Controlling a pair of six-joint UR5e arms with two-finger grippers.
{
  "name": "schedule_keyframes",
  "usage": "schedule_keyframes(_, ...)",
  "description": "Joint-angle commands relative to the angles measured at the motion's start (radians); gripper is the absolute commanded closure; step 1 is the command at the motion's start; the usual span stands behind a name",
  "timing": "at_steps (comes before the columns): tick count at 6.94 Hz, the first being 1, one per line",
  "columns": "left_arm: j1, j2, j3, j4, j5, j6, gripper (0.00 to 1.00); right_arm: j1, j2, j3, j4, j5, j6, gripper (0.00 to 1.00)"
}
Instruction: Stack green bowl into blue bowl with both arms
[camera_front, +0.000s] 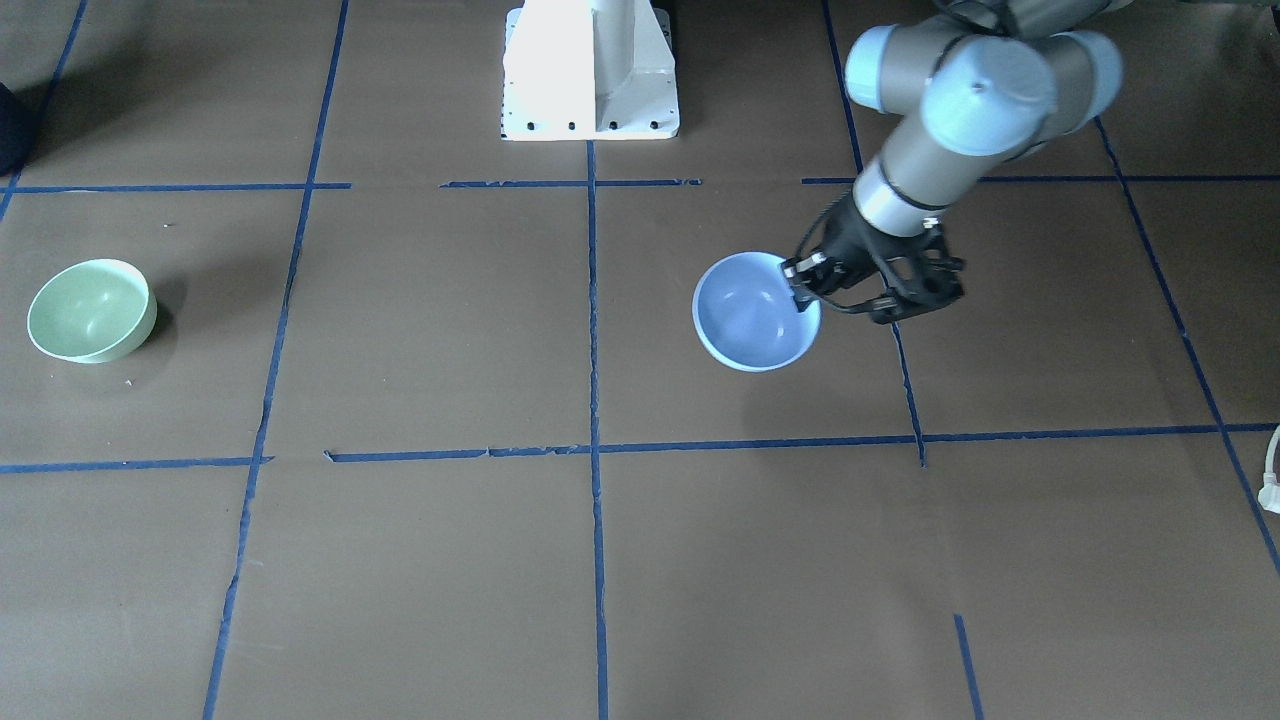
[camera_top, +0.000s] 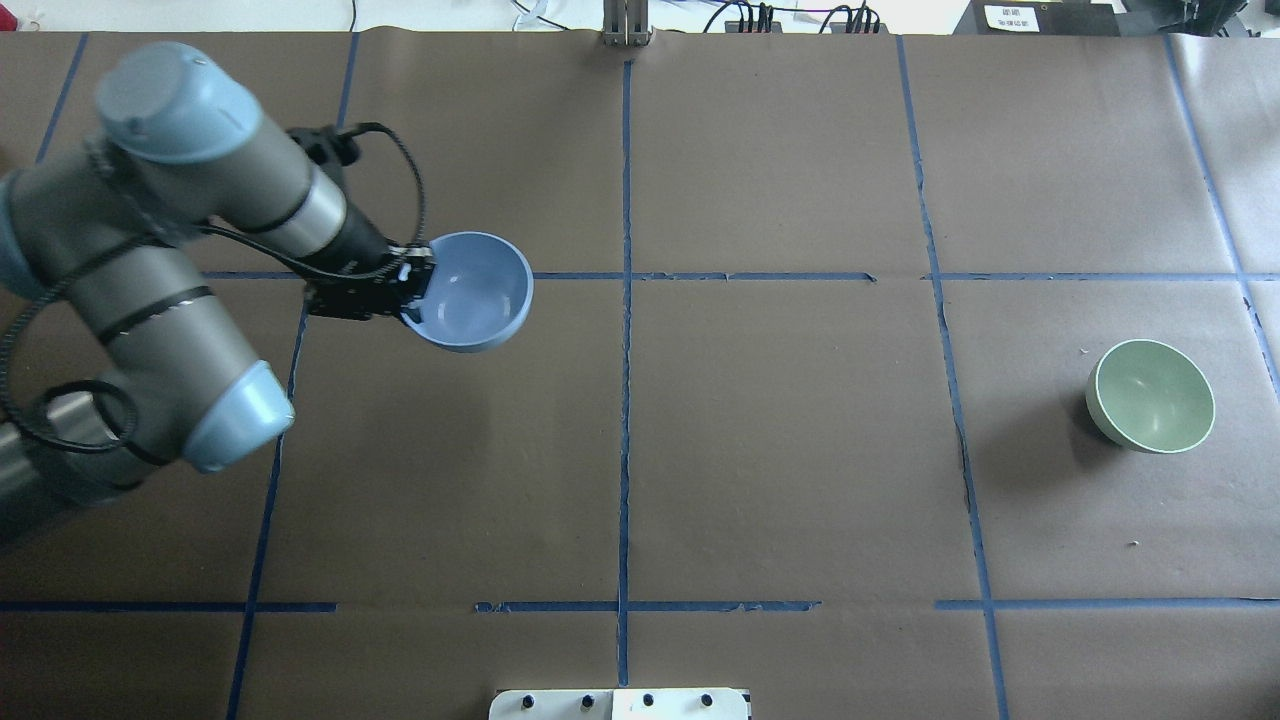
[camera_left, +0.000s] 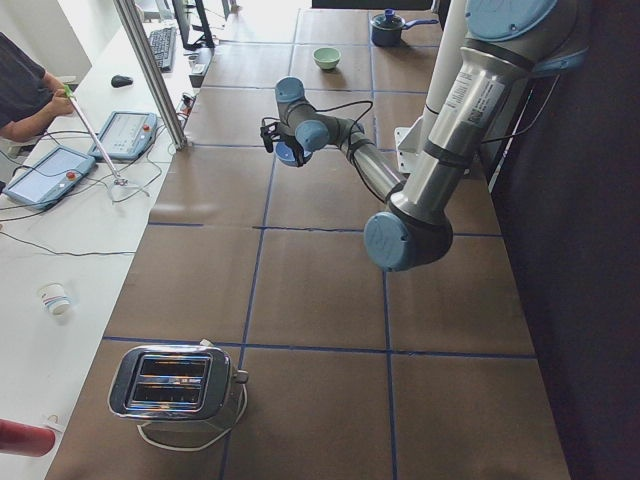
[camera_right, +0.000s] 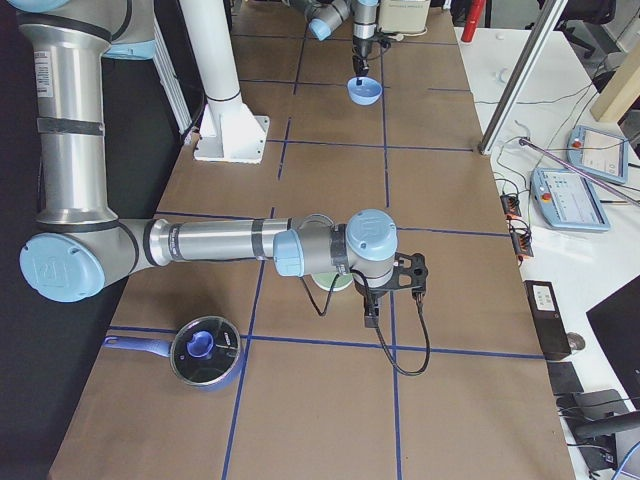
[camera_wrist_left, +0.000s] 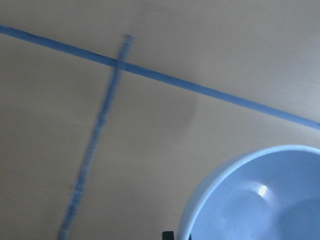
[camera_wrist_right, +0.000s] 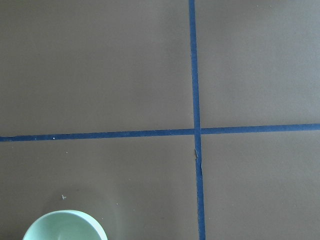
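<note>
The blue bowl (camera_front: 750, 315) is gripped by its rim in my left gripper (camera_front: 803, 283), which is shut on it; the bowl looks tilted and a little off the table. It also shows in the overhead view (camera_top: 475, 292) with the left gripper (camera_top: 412, 287) on its left rim, and in the left wrist view (camera_wrist_left: 260, 200). The green bowl (camera_front: 90, 310) stands upright on the table far from it, also in the overhead view (camera_top: 1150, 397). My right gripper (camera_right: 371, 318) shows only in the exterior right view, beside the green bowl (camera_right: 335, 283); it is open. The right wrist view shows the green bowl's rim (camera_wrist_right: 65, 227).
The white pedestal base (camera_front: 590, 70) stands at the robot's edge of the table. A toaster (camera_left: 180, 385) sits at the left end, a lidded pot (camera_right: 205, 350) at the right end. Blue tape lines grid the brown tabletop. A side bench holds tablets (camera_right: 580, 195).
</note>
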Motion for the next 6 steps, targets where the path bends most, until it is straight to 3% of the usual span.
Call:
schedule_keyframes(1,0.126,-0.116,0.151,-0.170,0.133,-0.133,1.00,-0.001,-0.002,0.006,0.000,0.005,0.004,0.00)
schedule_keyframes(2,0.191,-0.145,0.243,-0.254,0.244,-0.158,1.00,-0.001,-0.002,0.006,0.000,0.017,0.005,0.00)
schedule_keyframes(4,0.214,-0.150,0.260,-0.256,0.271,-0.153,0.96,-0.026,-0.005,0.032,0.001,0.018,0.086,0.00)
schedule_keyframes(5,0.213,-0.150,0.252,-0.256,0.268,-0.152,0.78,-0.049,-0.009,0.055,0.002,0.018,0.112,0.00)
schedule_keyframes(6,0.207,-0.145,0.244,-0.253,0.262,-0.150,0.44,-0.065,-0.009,0.057,0.002,0.017,0.119,0.00)
